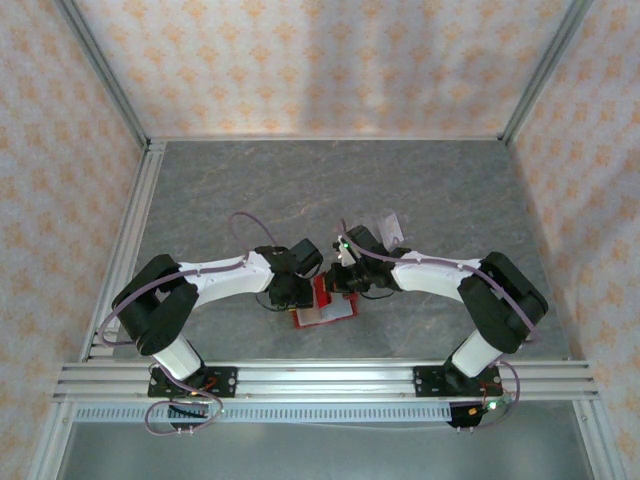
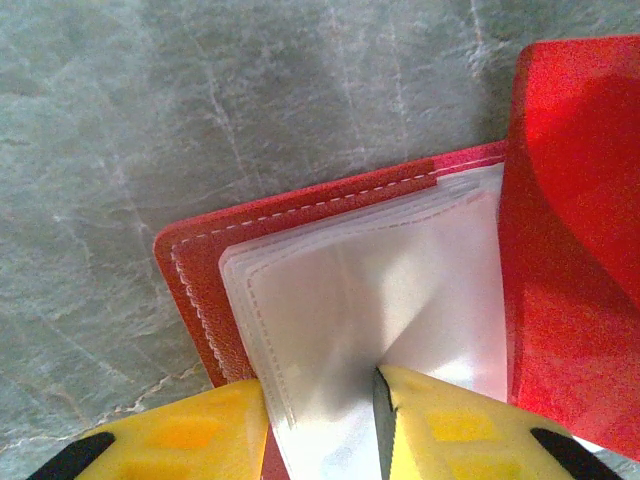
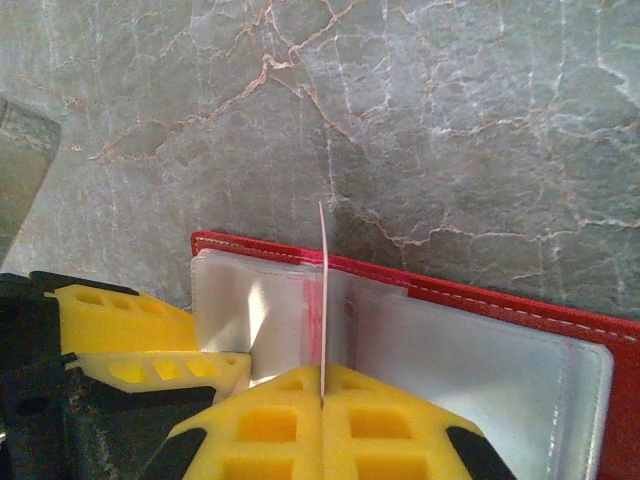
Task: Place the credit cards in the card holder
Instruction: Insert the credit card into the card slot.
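Right gripper (image 3: 322, 398), jaws clamped on a credit card (image 3: 323, 300) held edge-up over the open red card holder (image 3: 480, 350); left gripper (image 2: 325, 395) presses on a pale sleeve (image 2: 380, 300) on the desk (image 1: 250, 190).

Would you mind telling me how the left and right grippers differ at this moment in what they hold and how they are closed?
The left gripper is part closed on the pale sleeves of the card holder, while the right gripper is fully shut on a thin credit card. The left one pins flat sleeves; the right one holds its card on edge, upright over the holder. Both have yellow fingers and work at the same open red holder.
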